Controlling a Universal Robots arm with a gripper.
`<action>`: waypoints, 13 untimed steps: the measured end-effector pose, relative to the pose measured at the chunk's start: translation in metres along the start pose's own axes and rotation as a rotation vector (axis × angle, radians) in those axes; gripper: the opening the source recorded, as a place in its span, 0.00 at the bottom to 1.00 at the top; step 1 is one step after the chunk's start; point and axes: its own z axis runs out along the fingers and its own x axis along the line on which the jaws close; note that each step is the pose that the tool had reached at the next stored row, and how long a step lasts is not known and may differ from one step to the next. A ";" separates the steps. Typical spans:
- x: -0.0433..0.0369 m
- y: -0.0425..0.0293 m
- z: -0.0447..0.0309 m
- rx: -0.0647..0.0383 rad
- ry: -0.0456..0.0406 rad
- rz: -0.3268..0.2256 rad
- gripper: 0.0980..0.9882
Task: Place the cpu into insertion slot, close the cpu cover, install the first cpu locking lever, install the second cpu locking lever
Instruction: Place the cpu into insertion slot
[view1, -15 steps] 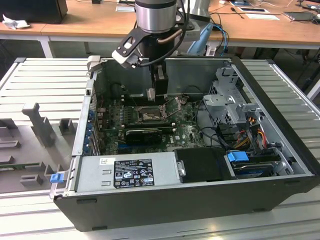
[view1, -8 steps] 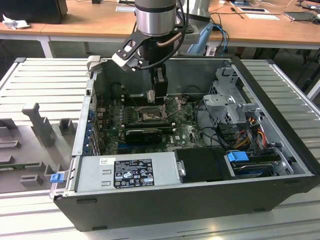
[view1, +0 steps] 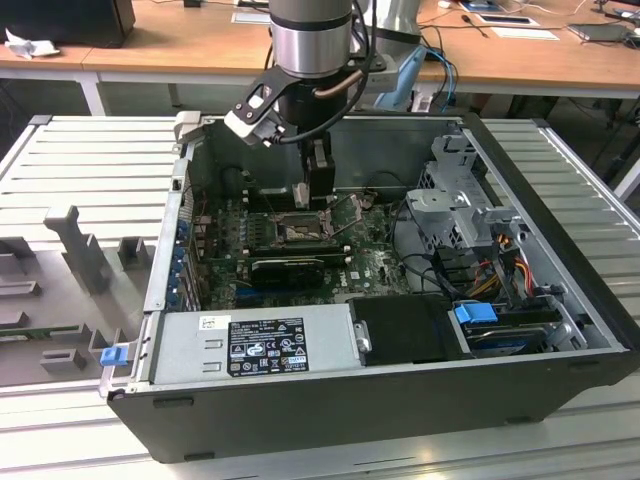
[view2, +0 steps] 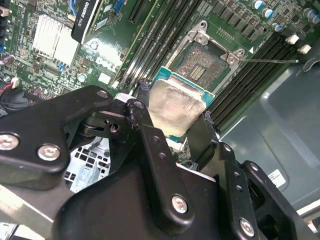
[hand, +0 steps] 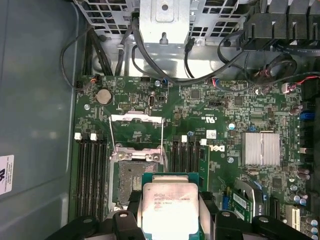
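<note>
My gripper (view1: 317, 188) hangs inside the open computer case, just above the motherboard. It is shut on the cpu (hand: 170, 207), a flat square chip with a silvery top and a green rim. Black fingers (hand: 123, 223) press on two opposite edges of the chip. In both wrist views the cpu (view2: 176, 106) hovers beside and partly over the insertion slot (hand: 130, 181), whose grey pin field (view2: 204, 61) lies bare. The cpu cover (hand: 136, 120) is swung open on the far side of the slot. A thin locking lever (view2: 270, 61) sticks out sideways from the slot.
Black memory slots (hand: 92, 172) flank the socket on both sides. A finned silver heatsink (hand: 261, 149) sits on the board. A grey power supply (view1: 255, 345) fills the case's near side, and a drive cage (view1: 455, 190) with cables stands at the exterior view's right.
</note>
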 end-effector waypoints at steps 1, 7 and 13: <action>0.0000 0.0000 0.0003 0.000 -0.0001 0.000 0.49; -0.0001 -0.0002 0.0026 0.001 -0.0001 0.000 0.49; -0.0002 -0.0006 0.0068 0.003 0.0000 0.000 0.49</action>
